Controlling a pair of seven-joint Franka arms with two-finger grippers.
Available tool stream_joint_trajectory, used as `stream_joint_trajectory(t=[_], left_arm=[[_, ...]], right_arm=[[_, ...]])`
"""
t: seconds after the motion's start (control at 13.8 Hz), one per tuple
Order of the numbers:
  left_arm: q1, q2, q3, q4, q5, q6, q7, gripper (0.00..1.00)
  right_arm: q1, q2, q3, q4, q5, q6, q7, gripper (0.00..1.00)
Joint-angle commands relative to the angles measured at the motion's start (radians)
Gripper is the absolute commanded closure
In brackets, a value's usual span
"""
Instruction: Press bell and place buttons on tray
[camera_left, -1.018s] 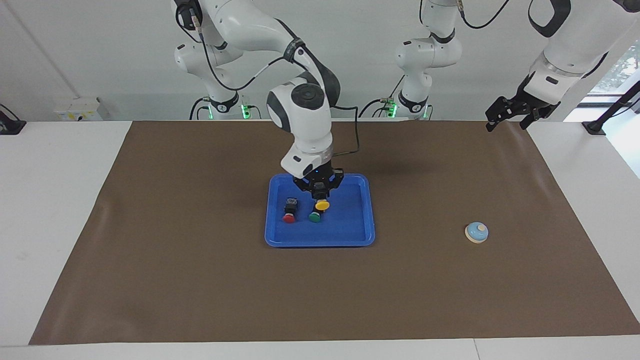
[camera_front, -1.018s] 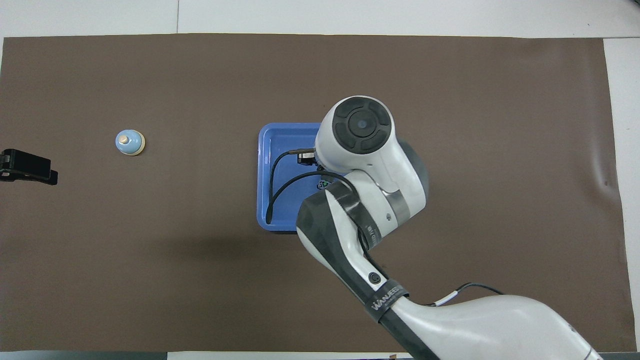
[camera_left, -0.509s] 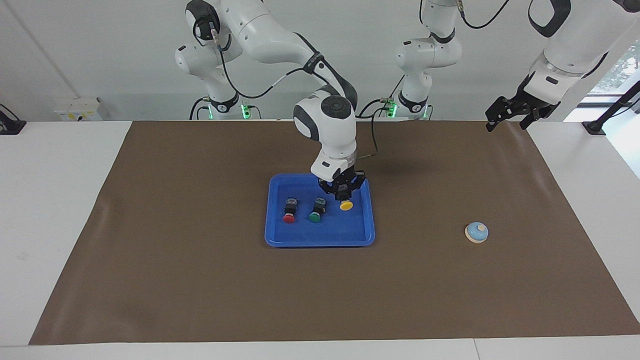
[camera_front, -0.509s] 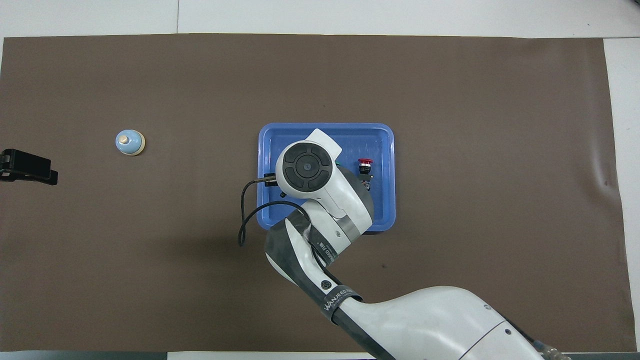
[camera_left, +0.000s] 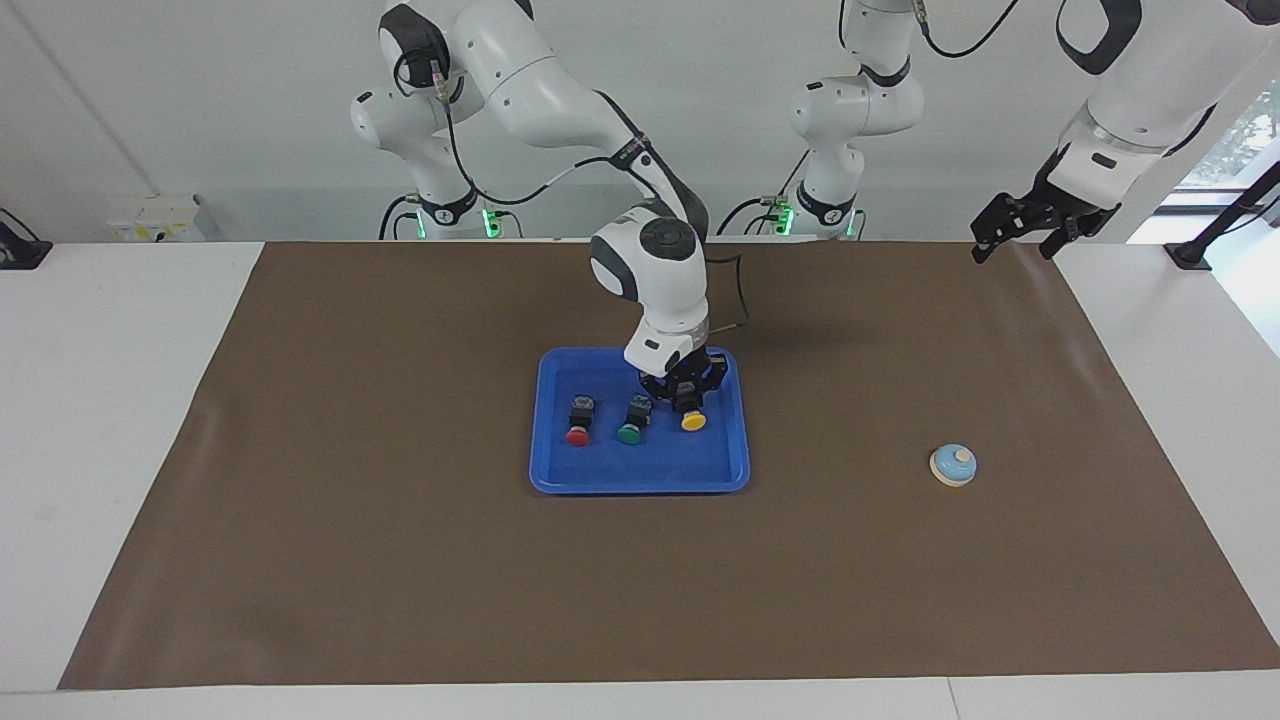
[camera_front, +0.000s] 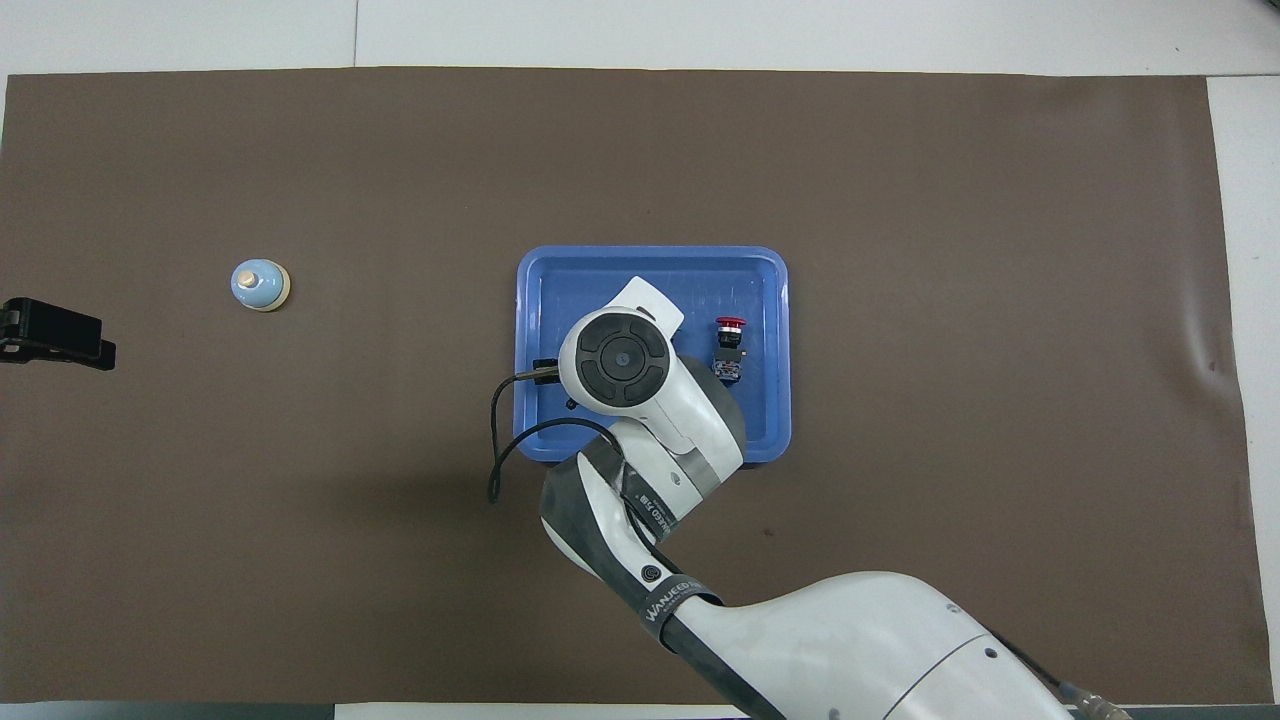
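My right end effector (camera_left: 688, 398) is low over the blue tray (camera_left: 640, 482), right at the black body of the yellow button (camera_left: 692, 420). I cannot tell if I am gripping that button or letting it go. The button looks set down on the tray floor, at the end of a row.

My left end effector (camera_left: 1020, 232) waits up in the air at its own end of the surface (camera_left: 400, 560), with its fingers spread wide and nothing in them.

The buttons look small, hard and light. I think the round caps are smooth and slippery, so the boxy black body is the best place to pinch. They may tip over easily, so I would let go gently.

All three lie in a row with their caps pointing away from me: the red button (camera_left: 579, 427), the green button (camera_left: 631, 427) beside it, then the yellow one. Each has a black body and a round cap like a mushroom.

The bell (camera_left: 953, 465) sits alone on the brown mat, well apart from the tray, toward my left arm's end. It is a little light-blue dome with a cream rim and a cream knob on top. I think a soft tap on the knob would ring it.
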Motion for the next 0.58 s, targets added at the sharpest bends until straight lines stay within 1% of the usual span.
stream_joint_trajectory(t=[0.0, 0.15, 0.36, 0.51], left_arm=[[-0.001, -0.021, 0.003, -0.018, -0.002, -0.007, -0.007, 0.0], [-0.001, -0.021, 0.003, -0.018, -0.002, -0.007, -0.007, 0.0], [-0.001, -0.021, 0.003, -0.018, -0.002, -0.007, -0.007, 0.0], [-0.003, -0.021, 0.003, -0.018, -0.002, -0.007, -0.007, 0.0]], right_arm=[[0.0, -0.009, 0.001, -0.004, 0.01, 0.01, 0.034, 0.0], [0.001, -0.011, 0.001, 0.015, 0.01, -0.006, 0.073, 0.0], [-0.005, -0.009, 0.001, 0.105, 0.011, -0.144, 0.084, 0.0], [-0.015, -0.02, -0.001, 0.147, 0.013, -0.23, 0.085, 0.0]])
